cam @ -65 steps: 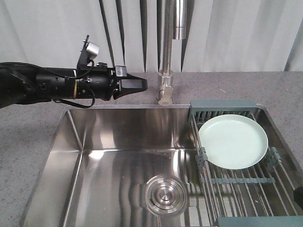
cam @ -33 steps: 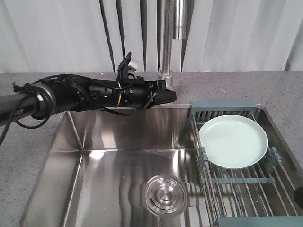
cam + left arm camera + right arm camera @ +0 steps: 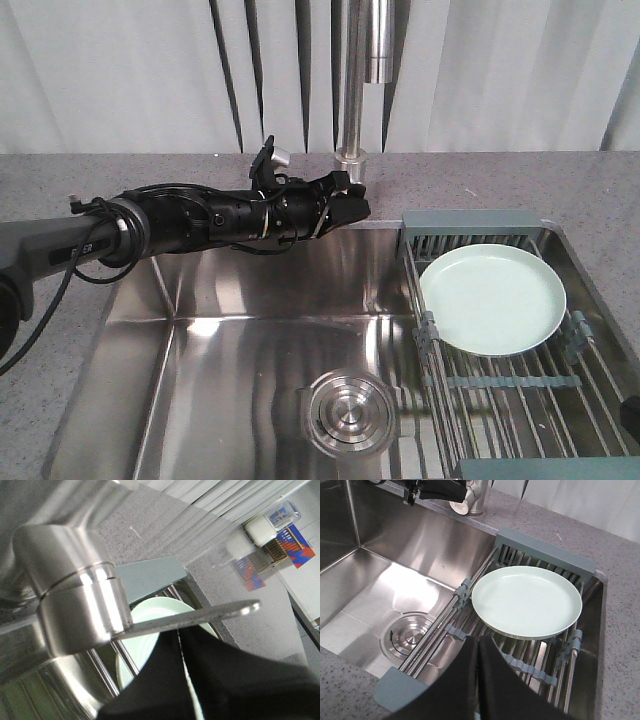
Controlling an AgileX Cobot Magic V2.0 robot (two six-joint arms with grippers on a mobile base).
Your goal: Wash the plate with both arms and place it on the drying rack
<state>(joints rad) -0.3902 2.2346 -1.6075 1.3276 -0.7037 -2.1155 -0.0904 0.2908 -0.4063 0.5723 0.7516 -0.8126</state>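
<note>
Plate: round pale mint-green plate (image 3: pixel 492 298) lies dry-looking on steel-rod drying rack (image 3: pixel 500 375); washing not started.
Left gripper (image 3: pixel 350 203): at chrome faucet lever (image 3: pixel 190 619), closed.
Right gripper (image 3: pixel 478 680): fingers pressed together, empty.

Faucet (image 3: pixel 352 110) close before left tool (image 3: pixel 350 205)

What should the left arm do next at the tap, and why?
Probably push the tap lever up from below with the closed left gripper. The fingertips sit right at the lever, no water runs, and the plate lies on the rack.
</note>
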